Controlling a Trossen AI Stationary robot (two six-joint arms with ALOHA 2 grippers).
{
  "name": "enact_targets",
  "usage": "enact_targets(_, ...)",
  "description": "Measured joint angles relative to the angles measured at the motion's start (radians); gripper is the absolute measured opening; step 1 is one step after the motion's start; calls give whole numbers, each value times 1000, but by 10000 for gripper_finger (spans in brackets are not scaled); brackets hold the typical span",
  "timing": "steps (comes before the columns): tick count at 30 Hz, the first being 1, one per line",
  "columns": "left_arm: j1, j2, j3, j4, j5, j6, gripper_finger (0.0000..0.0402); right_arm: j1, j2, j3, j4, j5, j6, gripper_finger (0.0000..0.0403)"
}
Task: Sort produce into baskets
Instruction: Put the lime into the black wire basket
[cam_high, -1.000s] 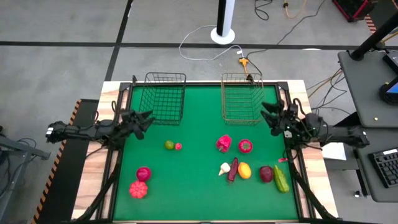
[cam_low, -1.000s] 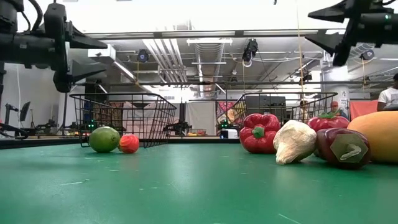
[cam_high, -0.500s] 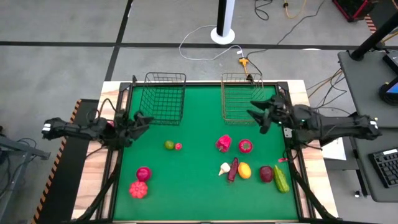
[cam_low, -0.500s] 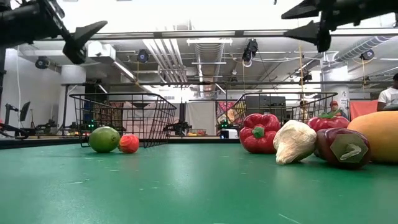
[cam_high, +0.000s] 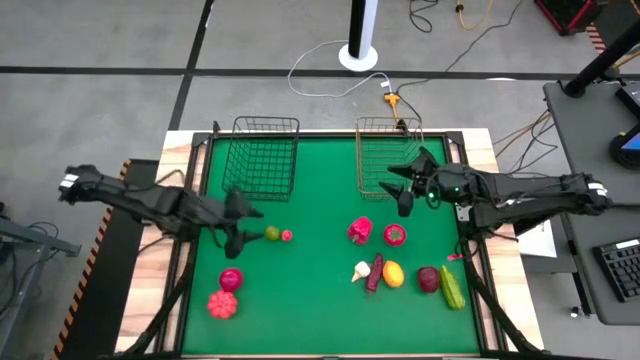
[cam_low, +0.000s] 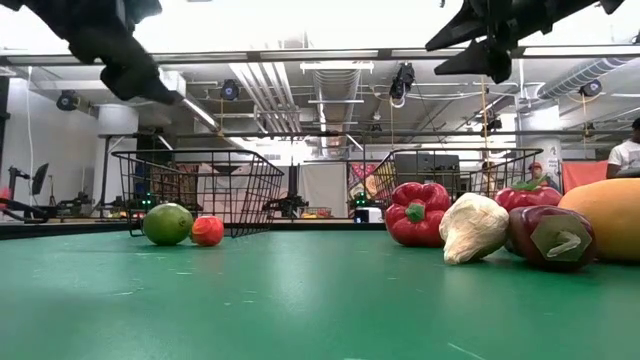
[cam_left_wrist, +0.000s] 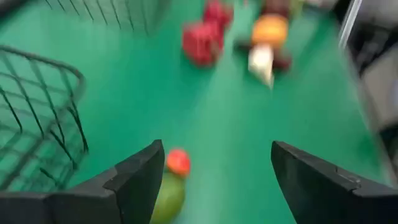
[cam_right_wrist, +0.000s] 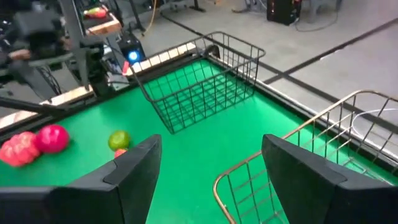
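Produce lies scattered on the green mat (cam_high: 310, 290), none of it in a basket. At the left, a ridged red piece (cam_high: 222, 305) and a magenta ball (cam_high: 231, 279) sit near the front edge. The left gripper (cam_high: 243, 225) hangs with fingers spread, just beside a lime (cam_high: 271, 233) and a small red ball (cam_high: 287, 236), which touch in the low view. Behind them stands the black basket (cam_high: 265, 156). The copper basket (cam_high: 388, 160) is to its right, with the right gripper (cam_high: 400, 187) at its front rim, fingers apart. Further right cluster a red pepper (cam_high: 360, 231), a magenta fruit (cam_high: 395, 235), a white piece (cam_high: 361, 271), a purple one (cam_high: 375, 272), a yellow one (cam_high: 393, 274), a dark red one (cam_high: 428, 279) and a green one (cam_high: 452, 288).
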Motion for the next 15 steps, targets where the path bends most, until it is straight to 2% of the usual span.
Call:
enact_targets(5, -72, 244, 106, -72, -9, 77, 277, 0, 9, 2, 4, 10, 13, 261)
enact_targets(8, -78, 365, 147, -120, -57, 113, 271, 0, 10, 0, -3, 26, 19, 258)
enact_targets(15, -75, 525, 165, -153, -153, 170, 249, 0, 22, 0, -2, 27, 19, 265)
